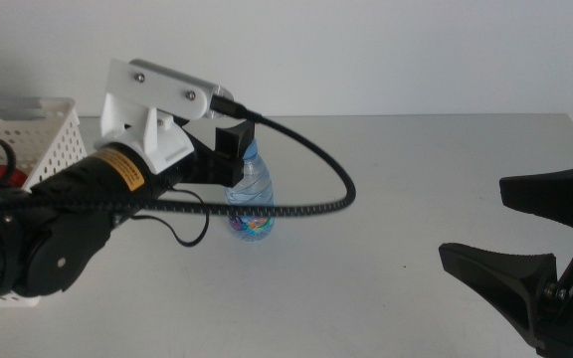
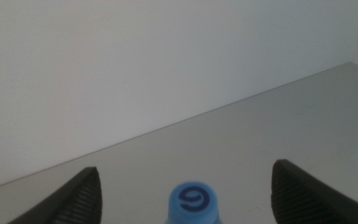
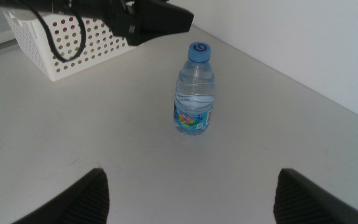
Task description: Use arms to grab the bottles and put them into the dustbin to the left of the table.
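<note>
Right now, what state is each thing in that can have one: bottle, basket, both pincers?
Water bottle: upright on the table, blue cap on, not gripped.
Dustbin: upright at the table's left end; contents unclear.
Left pincer: open, jaws either side of the bottle's cap, not touching.
Right pincer: open, holding nothing, waiting at the table's right.

The large, plain, matte light-grey tabletop point(image 1: 416, 199) carried a small clear plastic water bottle point(image 3: 195, 93) with a blue cap, standing upright near its middle. At the table's left end sat a white rectangular plastic basket point(image 1: 38, 134) with perforated walls, well apart from the bottle.
</note>
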Controlling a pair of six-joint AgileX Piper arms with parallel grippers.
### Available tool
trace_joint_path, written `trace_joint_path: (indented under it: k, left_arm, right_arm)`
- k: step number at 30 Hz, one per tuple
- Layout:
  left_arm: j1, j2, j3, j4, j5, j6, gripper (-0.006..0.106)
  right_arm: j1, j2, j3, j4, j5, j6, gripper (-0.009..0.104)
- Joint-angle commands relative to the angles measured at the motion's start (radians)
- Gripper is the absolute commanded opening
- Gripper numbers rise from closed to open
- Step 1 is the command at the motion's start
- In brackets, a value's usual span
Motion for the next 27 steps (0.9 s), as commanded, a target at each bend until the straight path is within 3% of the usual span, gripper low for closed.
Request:
trace_joint_path:
  k: [1,4,15,27]
  left_arm:
    - [-0.007,-0.013,0.033,0.029,-0.210,-0.009,0.094]
    - [-0.007,0.030,0.092,0.067,-0.289,-0.016,0.094]
    - [-0.006,0.306,0.159,0.051,-0.671,-0.077,0.094]
    - [-0.006,0.418,0.069,0.009,-0.671,-0.076,0.094]
  right_arm:
    - [0.000,-0.005,-0.028,-0.001,-0.064,-0.011,0.068]
    - [0.000,-0.005,-0.028,-0.001,-0.064,-0.011,0.068]
    - [0.000,-0.005,-0.028,-0.001,-0.064,-0.011,0.068]
    - [0.000,-0.005,-0.028,-0.001,-0.064,-0.011,0.068]
